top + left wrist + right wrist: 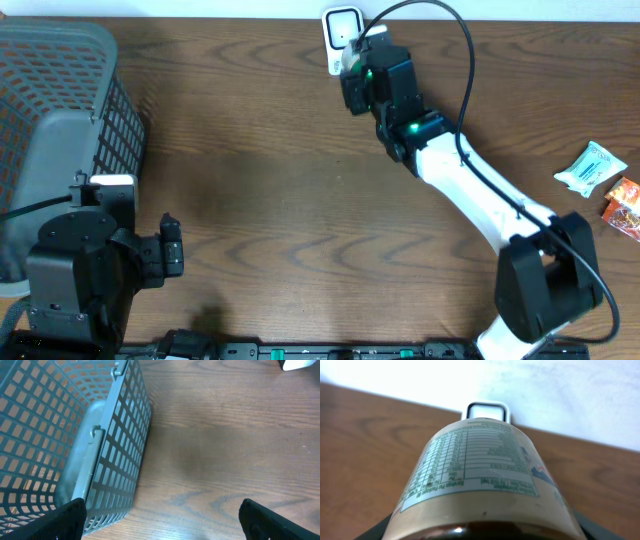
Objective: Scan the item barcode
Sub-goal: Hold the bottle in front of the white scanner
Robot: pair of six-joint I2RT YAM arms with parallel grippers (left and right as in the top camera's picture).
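Observation:
The item (pixel 480 475) is a round bottle with a beige wrap and a green-edged nutrition panel, filling the right wrist view. My right gripper (pixel 482 534) is shut on it, with dark fingers at both lower corners. Just beyond the bottle stands the white scanner (pixel 487 411), which the overhead view shows at the table's back edge (pixel 341 30). There my right gripper (pixel 358 72) reaches right up to it, hiding the bottle. No barcode is visible on the label side facing the camera. My left gripper (pixel 170 245) is open and empty at the front left, fingers (pixel 67 520) wide apart.
A grey mesh basket (pixel 60 110) stands at the left, close beside my left gripper, and its wall (pixel 120 450) fills the left wrist view. A white-and-teal packet (pixel 592 167) and an orange packet (pixel 625 205) lie at the right edge.

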